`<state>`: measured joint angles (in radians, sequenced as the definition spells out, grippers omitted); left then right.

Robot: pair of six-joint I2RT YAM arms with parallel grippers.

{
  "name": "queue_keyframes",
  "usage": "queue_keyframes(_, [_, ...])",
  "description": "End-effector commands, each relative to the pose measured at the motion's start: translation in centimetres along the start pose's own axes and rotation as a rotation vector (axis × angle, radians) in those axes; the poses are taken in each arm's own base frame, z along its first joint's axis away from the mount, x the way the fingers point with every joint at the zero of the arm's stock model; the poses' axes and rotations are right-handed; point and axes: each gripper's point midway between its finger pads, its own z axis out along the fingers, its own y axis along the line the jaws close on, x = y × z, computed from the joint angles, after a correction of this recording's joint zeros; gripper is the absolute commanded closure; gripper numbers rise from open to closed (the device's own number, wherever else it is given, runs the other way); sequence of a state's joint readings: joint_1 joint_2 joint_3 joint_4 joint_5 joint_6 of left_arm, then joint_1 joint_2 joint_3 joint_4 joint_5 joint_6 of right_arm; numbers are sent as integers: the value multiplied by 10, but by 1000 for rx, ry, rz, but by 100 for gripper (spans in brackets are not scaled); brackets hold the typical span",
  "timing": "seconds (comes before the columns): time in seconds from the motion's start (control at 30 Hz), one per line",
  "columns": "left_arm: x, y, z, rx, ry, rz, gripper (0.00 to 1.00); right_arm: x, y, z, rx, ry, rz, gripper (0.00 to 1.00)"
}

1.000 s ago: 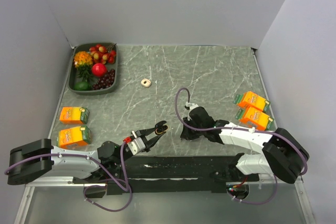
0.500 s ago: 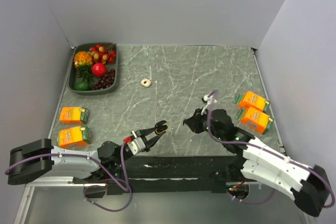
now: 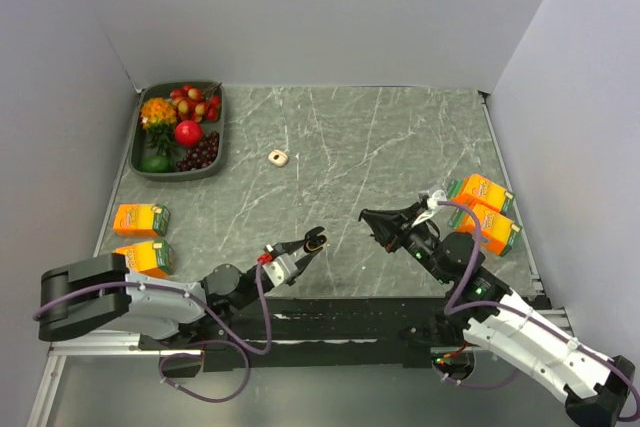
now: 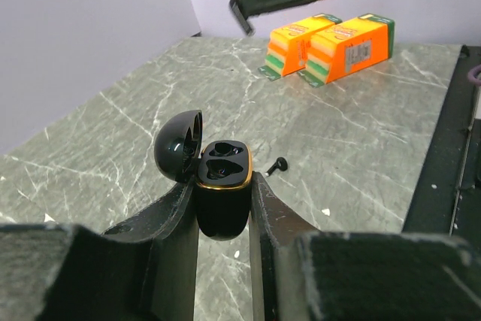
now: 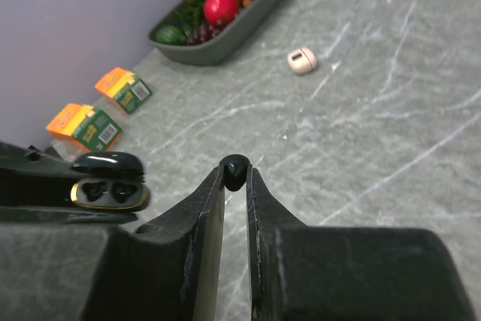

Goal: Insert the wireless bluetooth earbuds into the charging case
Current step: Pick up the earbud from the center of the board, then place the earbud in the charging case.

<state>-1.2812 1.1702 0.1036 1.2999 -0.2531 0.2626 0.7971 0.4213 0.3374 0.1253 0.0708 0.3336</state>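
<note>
- The left fingers (image 4: pixel 167 219) are clamped on the lower body of the charging case (image 4: pixel 222 202), one finger on each side.
- The case is a glossy black pebble with a gold rim. It sits upright in the grip and off the counter (image 3: pixel 380 137).
- Its lid (image 4: pixel 178 144) is swung open to the left, and two dark wells show in the open top.
- The right fingers (image 5: pixel 204 204) are nearly together, pinching one small black earbud (image 5: pixel 235 171) at their very tips.
- That earbud is held above the counter and apart from the case. In the right wrist view, the case sits low on the left with its open top facing the camera.
- From above, the two sets of fingers point toward each other near the front middle of the counter, with a gap between them.
- A second earbud (image 4: pixel 278 163) lies on the counter just beyond the case, between it and two orange cartons (image 4: pixel 331 41).
- Those two cartons stand touching, side by side, near the right edge. Two more orange cartons (image 3: pixel 140 219) sit well apart from them near the left edge.
- A grey tray (image 5: pixel 239 34) of fruit rests at the far left corner.
- A beige ring-shaped object (image 3: pixel 278 157) lies alone on the counter to the right of the tray.
</note>
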Motion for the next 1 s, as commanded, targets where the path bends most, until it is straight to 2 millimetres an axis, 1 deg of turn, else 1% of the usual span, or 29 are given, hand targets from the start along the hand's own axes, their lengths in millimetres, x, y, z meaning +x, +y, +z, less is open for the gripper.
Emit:
queue_keyframes(0.0, [-123,46,2,-176,-484,-197,99,-34,19,-4,-88,-150,-59,100])
queue_keyframes(0.07, [-127,49,3,-169,-507,-227,99,-38,23,-3,-111,-173,-61,100])
queue_keyframes(0.17, [-141,50,1,-137,-565,-245,99,-42,32,-2,-150,-191,-71,100])
queue_keyframes(0.2, [-143,49,-1,-124,-578,-248,99,-46,35,-3,-165,-203,-80,100])
queue_keyframes(0.23, [-148,45,-2,-92,-599,-242,99,-46,39,-3,-180,-201,-82,100])
queue_keyframes(0.3, [-155,44,-4,-61,-623,-241,99,-49,49,-2,-221,-204,-98,100])
queue_keyframes(0.33, [-159,38,-6,-24,-641,-237,99,-50,52,-2,-235,-206,-102,100])
queue_keyframes(0.37, [-163,39,-7,-15,-652,-241,99,-48,56,-1,-251,-197,-105,100])
queue_keyframes(0.4, [-166,37,-7,-6,-661,-243,99,-51,58,-1,-257,-213,-110,100])
queue_keyframes(0.63, [-183,44,-14,-15,-717,-265,99,-52,74,1,-301,-232,-147,100])
queue_keyframes(0.77, [-188,45,-14,-19,-725,-263,99,-51,85,3,-335,-233,-174,100])
queue_keyframes(0.97, [-191,47,-13,-29,-735,-261,99,-53,93,6,-344,-254,-195,100])
